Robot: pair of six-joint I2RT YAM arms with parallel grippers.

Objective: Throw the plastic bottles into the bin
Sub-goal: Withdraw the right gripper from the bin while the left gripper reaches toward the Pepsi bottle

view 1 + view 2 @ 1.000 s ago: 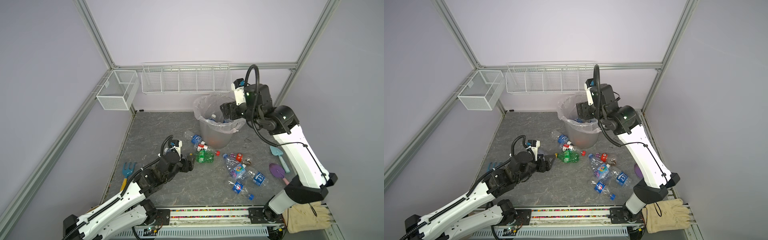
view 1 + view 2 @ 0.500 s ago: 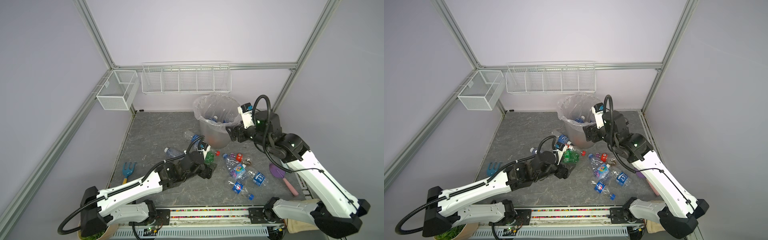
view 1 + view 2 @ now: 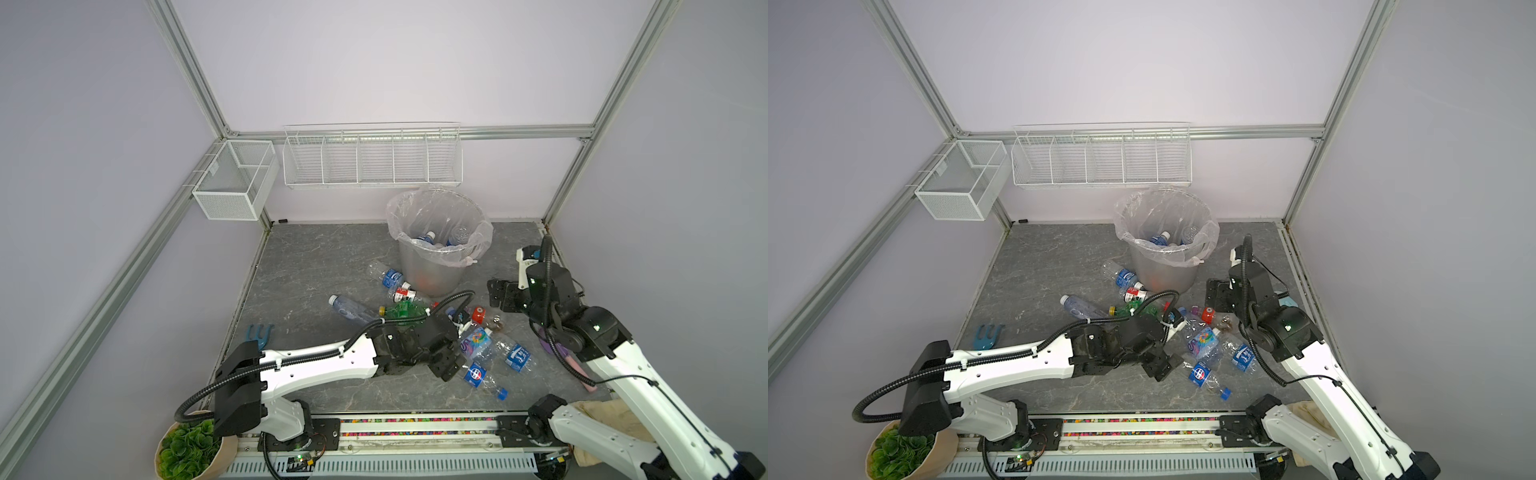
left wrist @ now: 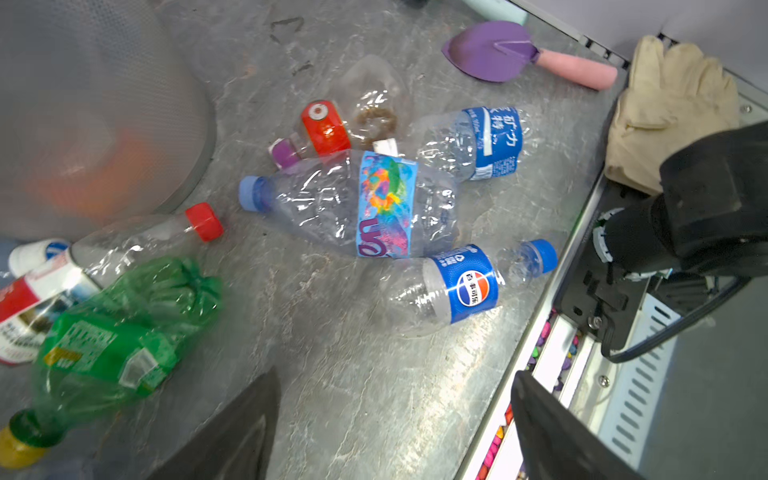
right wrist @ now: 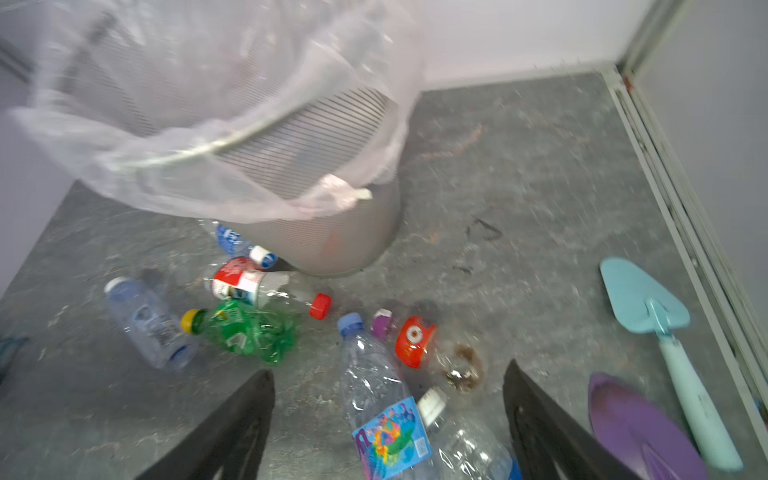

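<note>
The bin (image 3: 436, 270) stands at the back of the floor with two bottles (image 3: 428, 237) showing inside it. Several plastic bottles lie in front of it: a green one (image 3: 403, 311), a red-and-white-labelled one (image 3: 405, 294), a multicoloured-label one (image 4: 374, 208), a blue-labelled one (image 4: 490, 141) and a Pepsi one (image 4: 465, 286). My left gripper (image 3: 451, 357) is low beside the multicoloured and Pepsi bottles, open, with bare floor between its fingers (image 4: 232, 436). My right gripper (image 3: 500, 296) hangs open to the right of the bin, over the multicoloured bottle (image 5: 386, 424).
A purple trowel (image 4: 486, 54), a teal trowel (image 5: 648, 316) and a beige glove (image 4: 673, 104) lie at the right edge. A blue hand rake (image 3: 259, 334) lies at the left. Two wire baskets (image 3: 372, 160) (image 3: 232, 183) hang on the walls. A potted plant (image 3: 187, 446) sits front left.
The right arm has come down from above the bin to beside it, still open. The left arm has moved right from beside the green bottle to the multicoloured and Pepsi bottles, its jaws widening.
</note>
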